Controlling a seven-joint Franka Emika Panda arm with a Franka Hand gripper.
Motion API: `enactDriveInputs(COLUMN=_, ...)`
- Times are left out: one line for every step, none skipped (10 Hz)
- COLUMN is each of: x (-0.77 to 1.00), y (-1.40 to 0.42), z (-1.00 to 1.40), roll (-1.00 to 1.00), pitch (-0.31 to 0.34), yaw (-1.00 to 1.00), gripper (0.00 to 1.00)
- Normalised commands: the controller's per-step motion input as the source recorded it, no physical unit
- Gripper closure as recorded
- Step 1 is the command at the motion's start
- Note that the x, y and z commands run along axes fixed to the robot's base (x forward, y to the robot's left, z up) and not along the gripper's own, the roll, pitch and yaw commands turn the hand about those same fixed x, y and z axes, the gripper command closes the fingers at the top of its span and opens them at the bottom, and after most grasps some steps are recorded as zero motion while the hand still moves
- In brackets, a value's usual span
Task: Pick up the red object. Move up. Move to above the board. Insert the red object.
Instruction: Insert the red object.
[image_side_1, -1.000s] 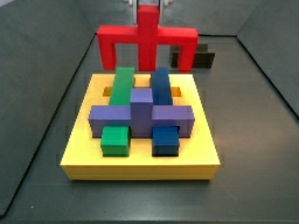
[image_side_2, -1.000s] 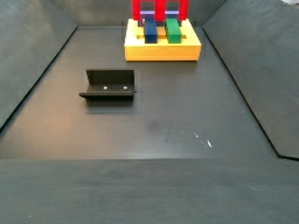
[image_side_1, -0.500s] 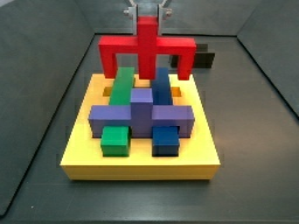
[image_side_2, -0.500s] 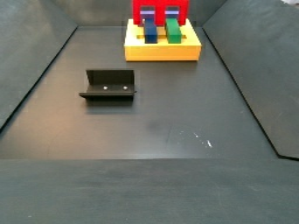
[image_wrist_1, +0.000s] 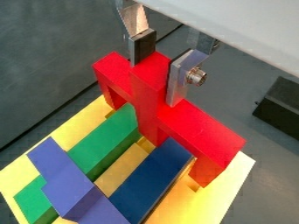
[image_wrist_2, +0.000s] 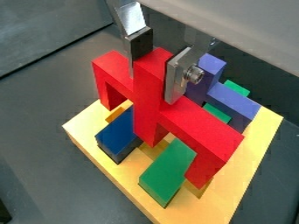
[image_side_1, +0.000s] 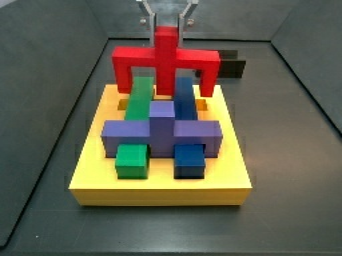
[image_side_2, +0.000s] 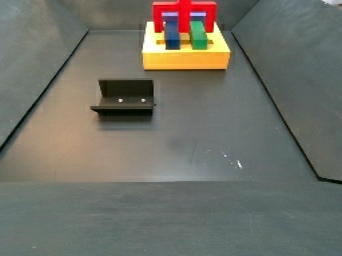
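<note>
Gripping the red object (image_wrist_1: 158, 105) by its upright stem, my gripper (image_wrist_1: 162, 59) has its silver fingers (image_wrist_1: 184, 77) clamped on either side of it, above the far end of the board (image_side_1: 160, 185). Under the arch lie a green block (image_side_1: 139, 95) and a blue block (image_side_1: 183, 97) running lengthwise in the slab, and a purple cross-shaped block (image_side_1: 162, 132) sits across them nearer the front, with two short green and blue pieces before it. In both wrist views the red legs hang outside the back ends of those green and blue bars; whether they touch I cannot tell. The fixture (image_side_2: 124, 97) stands well apart on the dark floor (image_side_2: 174, 140), and a black box (image_side_1: 233, 68) sits behind the board. Dark sloping walls close in the floor. The crossbar runs across the board's width, legs pointing down, stem upright.
</note>
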Motion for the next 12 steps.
enactDriveInputs(x=-0.02, y=-0.01, z=0.0, roll=0.0, pitch=-0.03, yaw=0.01, gripper=1.0)
enactDriveInputs(x=0.0, y=0.0, z=0.0, roll=0.0, pitch=-0.06, yaw=0.01, gripper=1.0)
enactDriveInputs(x=-0.01, y=0.0, z=-0.03, roll=0.0, pitch=-0.073, yaw=0.01, gripper=1.0)
enactDriveInputs(x=-0.04, y=0.0, z=-0.01, roll=0.0, pitch=-0.066, yaw=0.0, gripper=1.0)
enactDriveInputs(x=-0.13, y=0.0, z=0.0, roll=0.0, pitch=-0.083, yaw=0.0, gripper=1.0)
enactDriveInputs(x=-0.08, y=-0.01, z=0.0, roll=0.0, pitch=-0.083, yaw=0.0, gripper=1.0)
enactDriveInputs(x=-0.08, y=0.0, z=-0.05, roll=0.01, pitch=-0.096, yaw=0.0, gripper=1.0)
enactDriveInputs(x=-0.08, y=0.0, z=-0.05, roll=0.03, pitch=-0.1, yaw=0.01, gripper=1.0)
enactDriveInputs(x=0.0, y=-0.03, z=-0.11, roll=0.03, pitch=-0.073, yaw=0.05, gripper=1.0)
enactDriveInputs(x=0.04, y=-0.01, z=-0.14, roll=0.04, pitch=-0.059, yaw=0.05, gripper=1.0)
enactDriveInputs(x=0.01, y=-0.02, z=-0.13, roll=0.05, pitch=-0.051, yaw=0.04, gripper=1.0)
enactDriveInputs(x=0.0, y=-0.03, z=-0.14, roll=0.06, pitch=-0.066, yaw=0.03, gripper=1.0)
